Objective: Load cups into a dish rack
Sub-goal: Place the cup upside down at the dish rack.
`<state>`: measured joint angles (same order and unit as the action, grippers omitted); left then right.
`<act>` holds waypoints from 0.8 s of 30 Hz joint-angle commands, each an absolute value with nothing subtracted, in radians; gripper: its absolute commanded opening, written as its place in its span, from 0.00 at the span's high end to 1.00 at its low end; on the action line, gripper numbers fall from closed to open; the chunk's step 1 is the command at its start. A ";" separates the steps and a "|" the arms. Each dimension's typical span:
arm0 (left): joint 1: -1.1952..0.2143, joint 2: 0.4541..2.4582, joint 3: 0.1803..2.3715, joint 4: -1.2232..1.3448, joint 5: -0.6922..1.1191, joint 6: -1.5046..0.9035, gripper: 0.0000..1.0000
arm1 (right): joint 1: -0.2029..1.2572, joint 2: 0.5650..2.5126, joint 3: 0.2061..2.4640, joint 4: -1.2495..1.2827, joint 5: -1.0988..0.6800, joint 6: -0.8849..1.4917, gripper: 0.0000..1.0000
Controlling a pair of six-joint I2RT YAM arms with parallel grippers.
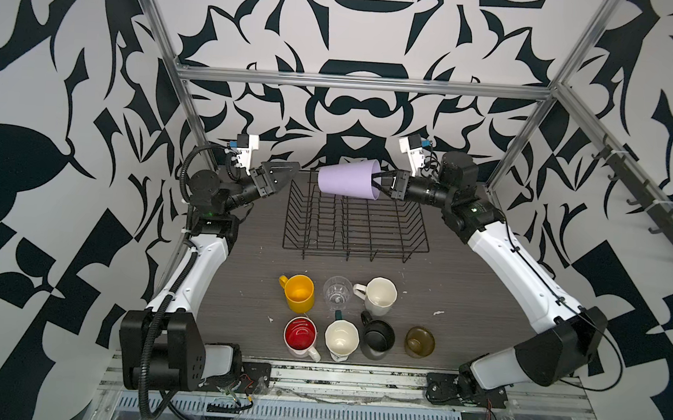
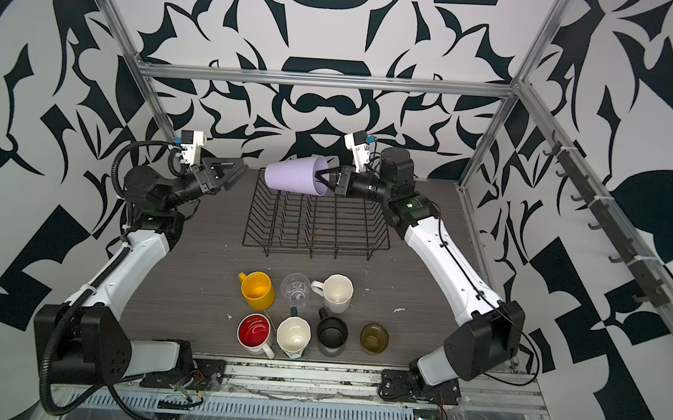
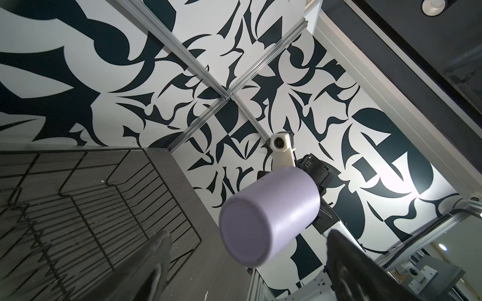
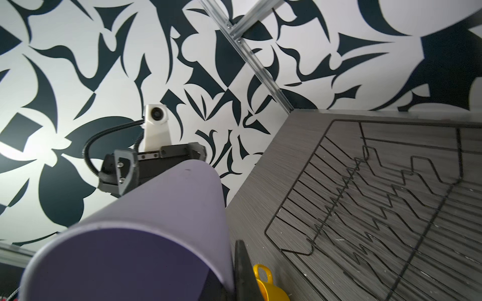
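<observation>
Gripping the tumbler (image 1: 345,183) at its rim, the right gripper (image 1: 382,181) has 1 finger inside the mouth and 1 outside, with the jaws clamped on the wall. In the right wrist view the outer finger (image 4: 243,268) lies against the wall beside the rim.

Tumbler position: off the table (image 1: 249,278), lying nearly level, held above the far edge of the rack (image 1: 386,226) on the left arm's side. The mouth faces the right gripper and the base faces the left gripper (image 1: 291,173). Both top views agree.

Left gripper: jaws spread wide and holding nothing. The tips are near the tumbler's base, with a gap showing in both top views. In the left wrist view the 2 fingers (image 3: 156,255) stand well apart, and the base appears between them but farther off.

Rack: it sits on the table between the 2 arms, toward the far side.

7 cups stand upright on the table, nearer than the rack and apart from it, in 2 rows.
- Row nearer the rack, from the left arm's side: yellow mug (image 1: 300,293), glass (image 1: 337,293), white mug (image 1: 379,296).
- Front row, same order: red-lined mug (image 1: 300,336), teal-handled white mug (image 1: 341,339), black mug (image 1: 377,337), olive cup (image 1: 419,341).

Neither gripper touches any of these 7.
</observation>
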<state>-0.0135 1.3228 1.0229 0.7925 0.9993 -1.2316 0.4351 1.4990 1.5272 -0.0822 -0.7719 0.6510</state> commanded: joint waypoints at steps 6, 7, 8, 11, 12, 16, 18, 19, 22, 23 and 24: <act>-0.025 1.312 1.015 0.924 1.062 -1.289 0.03 | 0.489 1.548 1.627 0.010 -0.829 0.653 1.00; -0.026 1.309 1.015 0.928 1.063 -1.289 0.03 | 0.491 1.555 1.631 0.013 -0.830 0.653 1.00; -0.027 1.308 1.015 0.934 1.064 -1.292 0.03 | 0.492 1.562 1.636 0.018 -0.830 0.656 1.00; -0.030 1.300 1.014 0.953 1.069 -1.302 0.03 | 0.498 1.584 1.645 0.042 -0.840 0.672 1.00; -0.031 1.298 1.014 0.954 1.070 -1.302 0.03 | 0.499 1.591 1.649 0.049 -0.841 0.677 1.00; -0.033 1.288 1.011 0.960 1.075 -1.304 0.02 | 0.510 1.614 1.666 0.057 -0.844 0.679 1.00; -0.034 1.288 1.011 0.956 1.072 -1.304 0.02 | 0.515 1.624 1.674 0.061 -0.850 0.679 1.00; -0.035 1.288 1.011 0.956 1.072 -1.305 0.02 | 0.517 1.629 1.676 0.062 -0.850 0.679 1.00; -0.038 1.291 1.012 0.958 1.072 -1.305 0.02 | 0.523 1.638 1.684 0.069 -0.851 0.681 1.00; -0.039 1.292 1.012 0.957 1.071 -1.304 0.02 | 0.524 1.642 1.690 0.072 -0.853 0.680 1.00; -0.038 1.293 1.009 0.956 1.072 -1.304 0.02 | 0.527 1.644 1.694 0.072 -0.853 0.682 1.00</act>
